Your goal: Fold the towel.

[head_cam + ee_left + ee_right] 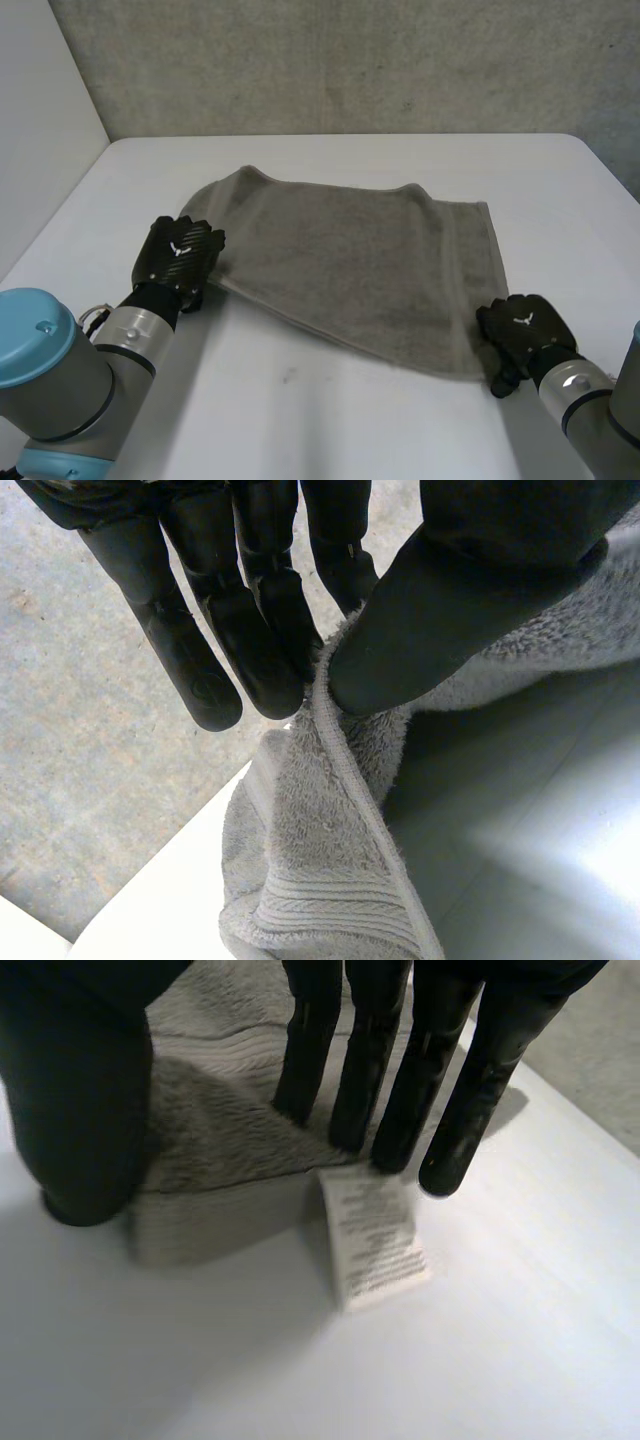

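the left hand pinches the towel edge between thumb and fingers, while the right hand presses straight, unclenched fingers on its corner beside a label on the desk.

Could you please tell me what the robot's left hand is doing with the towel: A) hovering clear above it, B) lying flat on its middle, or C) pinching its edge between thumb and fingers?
C: the left wrist view shows the left hand with its thumb and fingers closed from both sides on the hemmed edge of the towel.
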